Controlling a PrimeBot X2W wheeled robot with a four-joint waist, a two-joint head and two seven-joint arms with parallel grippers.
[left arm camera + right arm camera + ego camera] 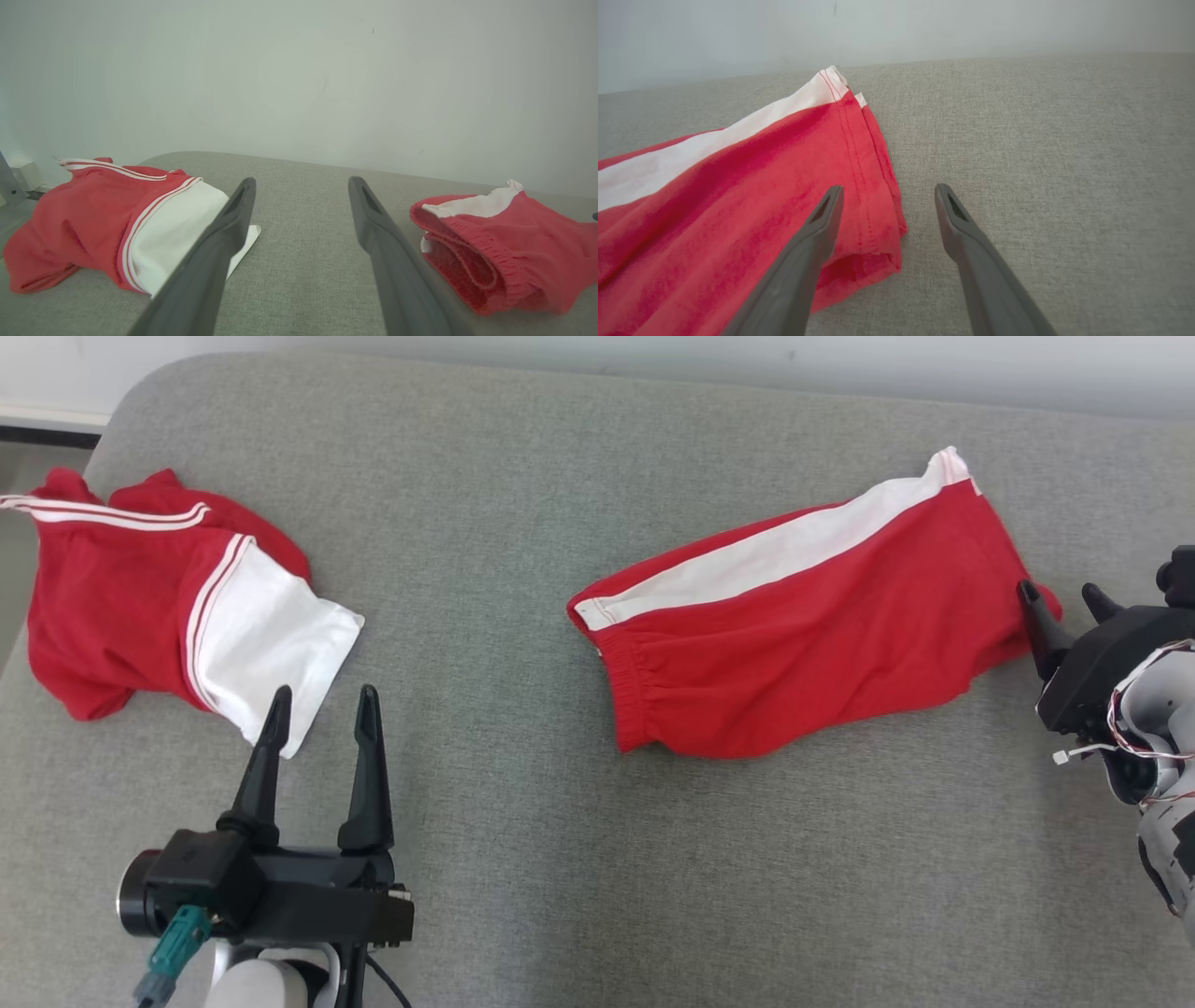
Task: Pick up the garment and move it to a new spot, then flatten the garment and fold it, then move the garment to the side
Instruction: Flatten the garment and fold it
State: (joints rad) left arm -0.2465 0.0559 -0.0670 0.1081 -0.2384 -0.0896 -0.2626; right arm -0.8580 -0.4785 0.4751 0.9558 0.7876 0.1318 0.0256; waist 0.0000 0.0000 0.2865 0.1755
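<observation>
The left gripper [324,693] hangs nearest, fingers spread and empty, beside a red-and-white shirt [140,607]. The red shorts [803,644] lie folded on the grey cushion [523,859], right of centre, a white stripe [775,555] along their far edge. Their long axis slants from elastic waistband [621,681], near left, to hem [1001,537], far right, where the right gripper [1058,588] stands open, gripping nothing
</observation>
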